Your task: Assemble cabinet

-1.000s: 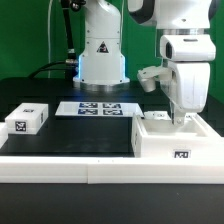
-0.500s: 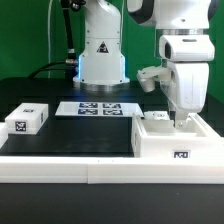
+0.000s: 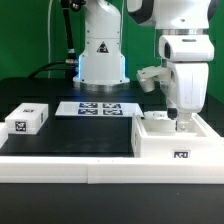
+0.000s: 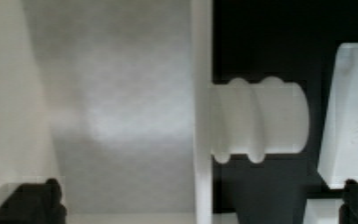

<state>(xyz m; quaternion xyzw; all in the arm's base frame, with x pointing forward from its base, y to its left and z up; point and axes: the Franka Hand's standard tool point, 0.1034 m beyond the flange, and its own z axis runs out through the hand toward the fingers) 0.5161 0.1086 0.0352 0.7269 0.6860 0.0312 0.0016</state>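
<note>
Early yet — gripper (image 3: 181, 123) over the cabinet body (image 3: 172, 146), jaws spread wide, holding nothing; a tagged block (image 3: 27, 120) lies loose at its nine o'clock in the exterior view

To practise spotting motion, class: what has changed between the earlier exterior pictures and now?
The gripper opened. The fingers are now wide open, down at the cabinet body; the small block and the marker board lie where they were.
</note>
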